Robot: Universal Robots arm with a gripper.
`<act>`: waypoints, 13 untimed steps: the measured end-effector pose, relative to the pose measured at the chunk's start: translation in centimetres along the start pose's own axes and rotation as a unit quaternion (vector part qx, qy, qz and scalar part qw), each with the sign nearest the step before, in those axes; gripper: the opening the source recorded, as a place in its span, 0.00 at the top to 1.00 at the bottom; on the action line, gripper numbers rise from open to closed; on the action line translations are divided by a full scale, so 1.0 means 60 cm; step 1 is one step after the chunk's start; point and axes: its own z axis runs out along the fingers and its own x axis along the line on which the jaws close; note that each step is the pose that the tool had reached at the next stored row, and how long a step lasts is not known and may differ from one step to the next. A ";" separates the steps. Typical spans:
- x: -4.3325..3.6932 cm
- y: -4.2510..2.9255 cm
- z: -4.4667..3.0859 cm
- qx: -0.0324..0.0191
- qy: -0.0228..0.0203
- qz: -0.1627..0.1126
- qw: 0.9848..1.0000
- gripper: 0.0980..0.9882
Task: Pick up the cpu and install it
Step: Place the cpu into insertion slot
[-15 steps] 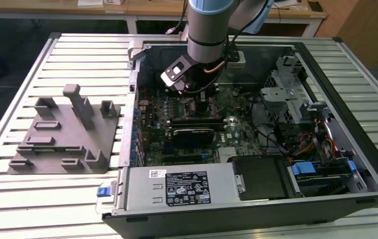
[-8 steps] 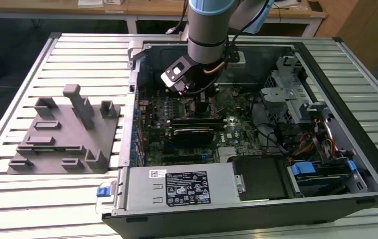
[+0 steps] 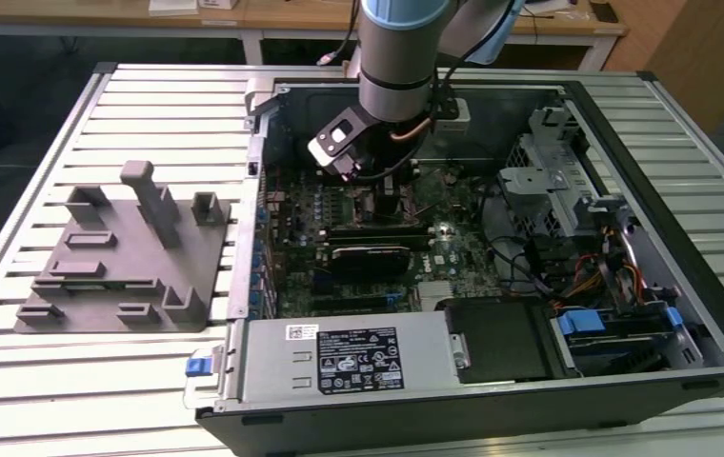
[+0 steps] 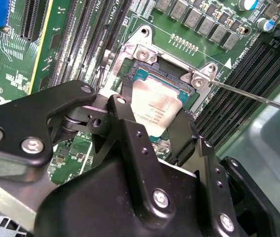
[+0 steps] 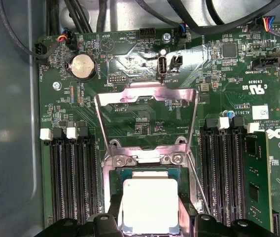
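The cpu, a flat square chip with a silvery-white top, sits at the open socket on the green motherboard. My gripper is directly over it, one black finger against each of two opposite edges, shut on the chip. The second wrist view shows the same hold: the cpu lies between the black fingers of the gripper, inside the socket frame. In the exterior view the gripper reaches down into the open computer case. I cannot tell whether the chip is fully seated.
The socket's metal load plate stands flipped open and its thin lever juts out sideways. Memory slots flank the socket. The grey stepped block stands on the slatted table beside the case, at the exterior view's left.
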 end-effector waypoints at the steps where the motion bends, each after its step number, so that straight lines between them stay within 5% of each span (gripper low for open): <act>1: 0.000 0.000 0.000 0.000 0.000 0.000 1.000 0.50; 13: 0.000 0.000 -0.002 0.000 0.000 0.000 1.000 0.42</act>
